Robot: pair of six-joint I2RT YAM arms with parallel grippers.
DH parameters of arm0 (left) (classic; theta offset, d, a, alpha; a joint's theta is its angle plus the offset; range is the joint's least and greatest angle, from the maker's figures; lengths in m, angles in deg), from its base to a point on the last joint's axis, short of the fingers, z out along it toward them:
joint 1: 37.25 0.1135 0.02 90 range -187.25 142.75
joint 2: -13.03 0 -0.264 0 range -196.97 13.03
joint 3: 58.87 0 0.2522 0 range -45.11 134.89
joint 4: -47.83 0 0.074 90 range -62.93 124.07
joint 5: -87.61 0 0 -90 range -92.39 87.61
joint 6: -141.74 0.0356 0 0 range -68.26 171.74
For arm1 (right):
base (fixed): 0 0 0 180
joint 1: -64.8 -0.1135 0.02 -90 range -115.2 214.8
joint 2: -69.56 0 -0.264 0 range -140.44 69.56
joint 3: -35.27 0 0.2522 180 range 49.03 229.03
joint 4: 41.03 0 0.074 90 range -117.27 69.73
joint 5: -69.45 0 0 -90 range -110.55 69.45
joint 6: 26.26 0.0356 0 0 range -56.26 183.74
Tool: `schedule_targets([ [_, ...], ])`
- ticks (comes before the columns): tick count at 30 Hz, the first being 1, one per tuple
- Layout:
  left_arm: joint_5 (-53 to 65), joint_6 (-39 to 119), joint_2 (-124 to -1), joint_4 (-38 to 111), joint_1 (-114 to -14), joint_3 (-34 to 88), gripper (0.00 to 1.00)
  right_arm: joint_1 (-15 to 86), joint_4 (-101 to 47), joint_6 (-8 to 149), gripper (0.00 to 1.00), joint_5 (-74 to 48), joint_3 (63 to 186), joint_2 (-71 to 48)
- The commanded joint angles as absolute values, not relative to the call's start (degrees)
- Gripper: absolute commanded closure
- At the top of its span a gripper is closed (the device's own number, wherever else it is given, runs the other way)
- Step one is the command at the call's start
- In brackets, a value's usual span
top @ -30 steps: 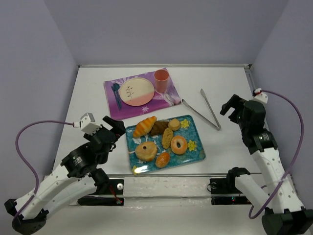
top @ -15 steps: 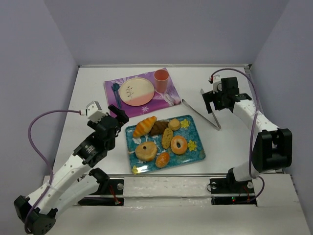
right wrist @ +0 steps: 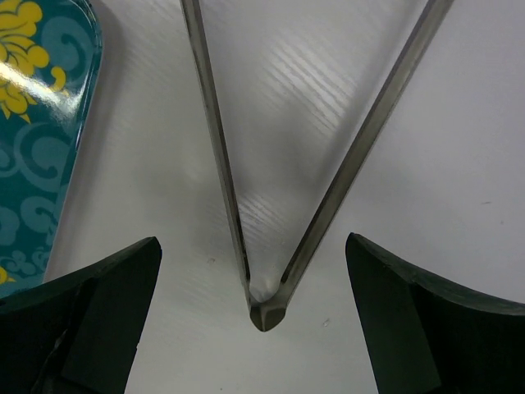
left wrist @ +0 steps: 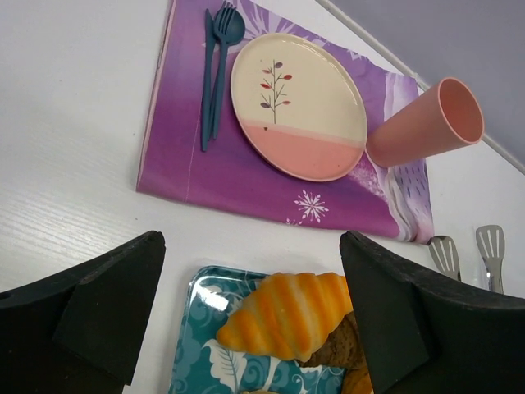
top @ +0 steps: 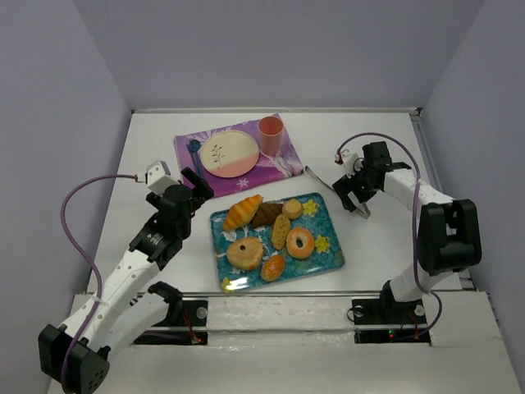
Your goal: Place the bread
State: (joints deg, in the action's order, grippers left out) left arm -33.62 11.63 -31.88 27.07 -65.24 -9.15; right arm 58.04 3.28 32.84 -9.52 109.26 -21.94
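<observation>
White bench (top: 148, 164) under lilac walls carries everything. The bread sits on a blue patterned tray (top: 338, 261) at the middle of the overhead frame: a croissant (top: 243, 212) at its upper left, with rolls and ringed pastries around it, none lifted yet. A plate (top: 229, 153) on a purple mat (top: 275, 168) waits above the tray, with a pink cup (top: 271, 130) beside it.

My right jaws are spread fully and grasp nothing. They straddle the hinge end of the metal tongs (right wrist: 264, 312), which lie flat to the right of the tray. My left jaws are also released, hanging over the tray's upper left corner with the croissant showing between them.

I judge picking up the tongs to be the step in hand. Trouble could come from closing so near the hinge: the smooth steel may squirt out across the slick bench, or come up tilted with tips I cannot steer. The tray's edge lies close on the left of my wrist frame, so a drifting finger could shove it and roll the bread.
</observation>
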Motion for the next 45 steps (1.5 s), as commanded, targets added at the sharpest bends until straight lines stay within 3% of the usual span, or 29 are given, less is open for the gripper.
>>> schedule_targets([
  [1, -34.2, 13.3, -31.6, 30.2, -64.8, -10.1, 0.01, 58.3, 3.8, 30.2, 0.0, -9.5, 109.9, -24.5],
  [6, -34.8, 13.4, -31.5, 30.4, -64.8, -10.4, 0.01, 58.3, 2.5, 31.0, 0.0, -14.3, 111.3, -28.6],
  [28, -36.1, 13.5, -32.2, 30.0, -64.3, -10.5, 0.01, 58.3, -6.9, 33.2, 0.0, -11.6, 114.8, -38.8],
  [32, -35.7, 13.5, -31.8, 30.0, -64.3, -10.6, 0.01, 58.3, -7.0, 33.2, 0.18, -11.6, 114.3, -38.4],
  [33, -35.7, 13.6, -31.5, 30.2, -64.3, -10.7, 0.01, 58.3, -7.1, 33.9, 0.32, -11.5, 114.1, -38.1],
  [35, -35.3, 13.7, -31.3, 30.0, -64.3, -10.7, 0.01, 58.3, -7.1, 35.1, 0.49, -12.0, 113.8, -36.9],
  [38, -34.3, 13.7, -30.7, 30.0, -64.3, -10.8, 0.01, 58.3, -7.5, 38.2, 0.65, -13.9, 113.2, -33.0],
  [45, -32.3, 13.6, -28.6, 30.6, -64.3, -11.4, 0.01, 58.3, -4.7, 49.0, 0.7, -17.8, 111.1, -15.9],
])
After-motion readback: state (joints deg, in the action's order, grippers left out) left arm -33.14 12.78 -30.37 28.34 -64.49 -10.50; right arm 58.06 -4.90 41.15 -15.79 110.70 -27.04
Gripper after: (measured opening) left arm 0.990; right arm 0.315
